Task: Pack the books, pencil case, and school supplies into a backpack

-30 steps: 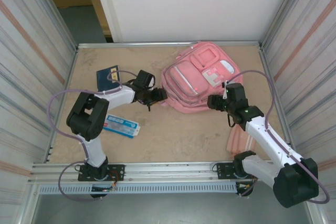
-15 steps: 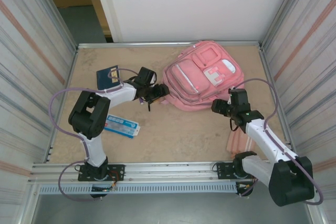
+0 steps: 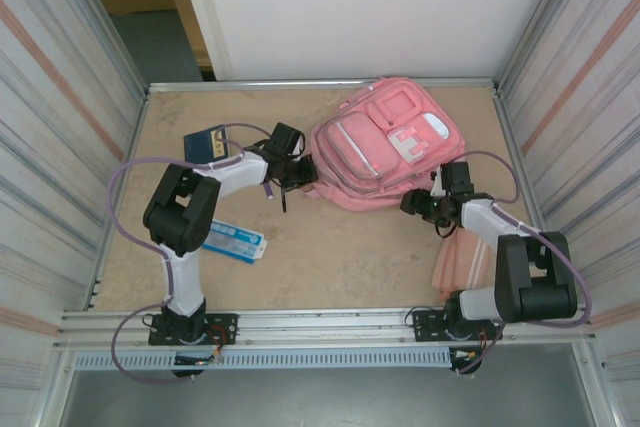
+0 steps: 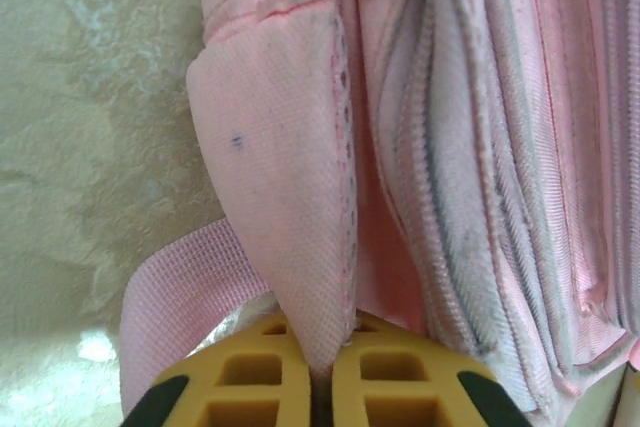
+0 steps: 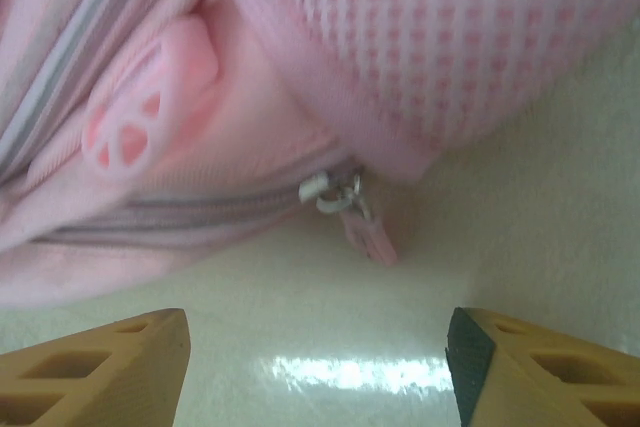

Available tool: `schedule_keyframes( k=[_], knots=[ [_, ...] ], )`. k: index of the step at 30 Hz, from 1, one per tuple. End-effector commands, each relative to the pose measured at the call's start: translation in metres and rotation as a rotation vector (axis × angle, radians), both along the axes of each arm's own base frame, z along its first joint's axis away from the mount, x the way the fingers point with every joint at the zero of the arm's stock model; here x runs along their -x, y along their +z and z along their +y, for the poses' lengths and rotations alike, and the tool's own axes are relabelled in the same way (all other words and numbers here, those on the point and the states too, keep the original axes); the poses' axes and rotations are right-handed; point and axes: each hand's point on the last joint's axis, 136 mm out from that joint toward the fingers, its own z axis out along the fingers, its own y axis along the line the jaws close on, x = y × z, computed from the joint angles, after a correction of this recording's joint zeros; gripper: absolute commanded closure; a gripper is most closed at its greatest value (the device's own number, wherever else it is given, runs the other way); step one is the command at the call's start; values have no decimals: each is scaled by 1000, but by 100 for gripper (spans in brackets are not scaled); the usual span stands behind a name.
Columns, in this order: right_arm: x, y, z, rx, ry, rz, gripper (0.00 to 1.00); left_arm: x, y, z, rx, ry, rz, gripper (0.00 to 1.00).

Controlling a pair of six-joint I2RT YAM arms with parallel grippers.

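The pink backpack (image 3: 385, 147) lay flat at the far right of the table (image 3: 330, 257), its top edge close to the back rail and its right corner near the side wall. Bare table lay open in front of it, between the arms. Its face showed several zipped pockets and a white patch. In the right wrist view a small pink zip pull (image 5: 365, 227) hung at its lower edge.

The left jaws were pinched tight on a pink fabric flap at the backpack's left corner; a second before they had stood apart there. The right jaws stood wide, just short of the zip pull, holding nothing, and that arm had come down toward the table.

The navy book (image 3: 205, 144), blue pencil case (image 3: 232, 240) and pink ribbed book (image 3: 460, 265) had not moved.
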Motion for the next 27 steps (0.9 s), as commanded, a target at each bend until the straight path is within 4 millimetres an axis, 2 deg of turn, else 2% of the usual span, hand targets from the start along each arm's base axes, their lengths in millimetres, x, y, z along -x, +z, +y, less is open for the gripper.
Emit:
schedule_keyframes(
  k=[1, 7, 10, 13, 17, 23, 27],
  knots=[
    [-18, 6, 2, -29, -14, -34, 34, -4, 32, 6, 10, -20, -58, 100],
    [-35, 0, 4, -14, -17, -71, 42, -6, 67, 12, 30, -54, -103, 100],
    [-38, 5, 24, 3, 77, -123, 44, -8, 88, 12, 90, -60, -109, 100],
    [-35, 14, 45, 4, 188, -167, 53, -8, 113, 5, 122, -107, -142, 100],
    [-31, 24, 48, 11, 202, -209, 71, -5, 140, 1, 131, -170, -180, 100],
    [-29, 25, 49, 8, 205, -199, 89, -5, 150, 8, 100, -215, -211, 100],
    [-19, 37, 70, 1, 287, -197, 94, -8, 148, 8, 94, -226, -230, 100]
  ],
)
